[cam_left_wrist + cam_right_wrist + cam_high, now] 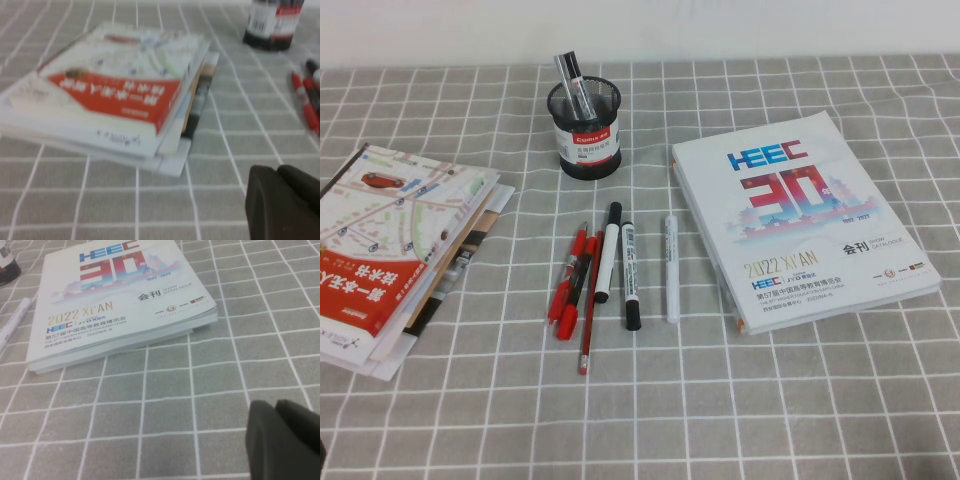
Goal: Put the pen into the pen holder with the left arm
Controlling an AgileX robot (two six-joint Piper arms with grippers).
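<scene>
1. You have a grey cloth (pixel 820 400) with a white grid covering the table.
2. The pen holder (pixel 584 135) is a black wire-mesh cylinder with a red-and-white label around its lower half. It stands at the far middle of the cloth.
3. The pen (pixel 570 78), slim and translucent grey, stands tilted inside the holder, its top above the rim.
4. Near the holder lie red pens (pixel 572 285), two white markers (pixel 620 265) with black caps and a white pen (pixel 671 268).
5. Only your high view shows the pen. It also takes in the glossy catalogue (pixel 800 220) and the stack of booklets (pixel 390 250).
6. Your left wrist view alone shows the left gripper (pixel 277 171), matte black, closed on nothing, low beside the booklets.
7. Your right wrist view alone shows the right gripper (pixel 275 405), closed and empty, above bare cloth near the catalogue.
</scene>
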